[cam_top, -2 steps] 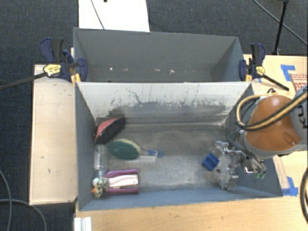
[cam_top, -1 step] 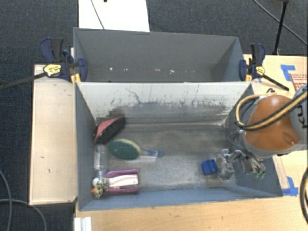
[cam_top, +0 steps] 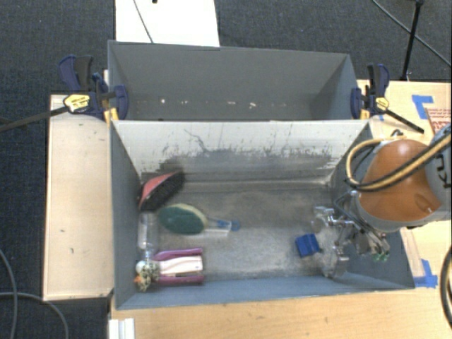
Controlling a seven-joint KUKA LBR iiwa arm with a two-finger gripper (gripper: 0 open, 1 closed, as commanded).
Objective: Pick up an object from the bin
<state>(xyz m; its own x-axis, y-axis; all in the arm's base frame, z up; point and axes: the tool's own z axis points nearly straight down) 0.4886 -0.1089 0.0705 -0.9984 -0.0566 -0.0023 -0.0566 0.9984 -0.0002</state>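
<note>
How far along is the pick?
Done: the gripper is low at the bin's right end, beside the blue block. In hand: nothing seen gripped; the block lies on the floor. Left: grasping a thing, likely that block, and lifting it out. The brush and stapler lie at the left end.

No writing anywhere here is legible.

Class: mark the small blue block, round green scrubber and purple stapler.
small blue block [cam_top: 306, 245]: camera view, its top face.
round green scrubber [cam_top: 182, 220]: camera view, its head.
purple stapler [cam_top: 178, 265]: camera view, its middle.
</note>
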